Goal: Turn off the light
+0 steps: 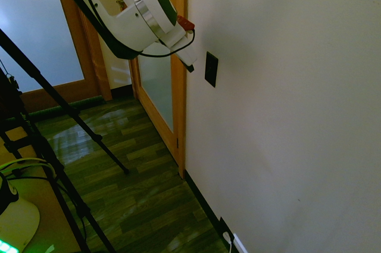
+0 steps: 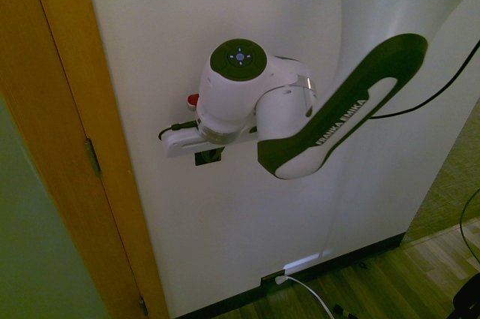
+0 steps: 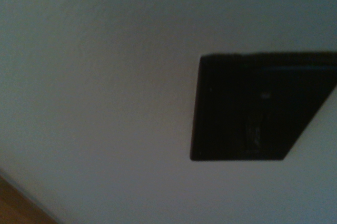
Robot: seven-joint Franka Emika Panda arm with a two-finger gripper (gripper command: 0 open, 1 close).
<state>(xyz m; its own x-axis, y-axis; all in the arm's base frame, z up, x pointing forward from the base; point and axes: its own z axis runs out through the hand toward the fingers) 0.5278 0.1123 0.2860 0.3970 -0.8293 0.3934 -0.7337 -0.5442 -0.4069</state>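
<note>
I am looking closely at a pale, lightly textured wall (image 3: 105,97); a black switch plate (image 3: 226,108) is sitting right of center, a small toggle showing dimly on it, and brown wood (image 3: 18,205) is edging the lower left corner.

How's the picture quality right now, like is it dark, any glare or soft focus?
First exterior view: dim, a soft shadow on the wall around the switch plate, pale sheen on the floor; second exterior view: dim too, bright streak low on the wall near the white plug; wrist view: murky, switch plate soft and its detail faint.
</note>
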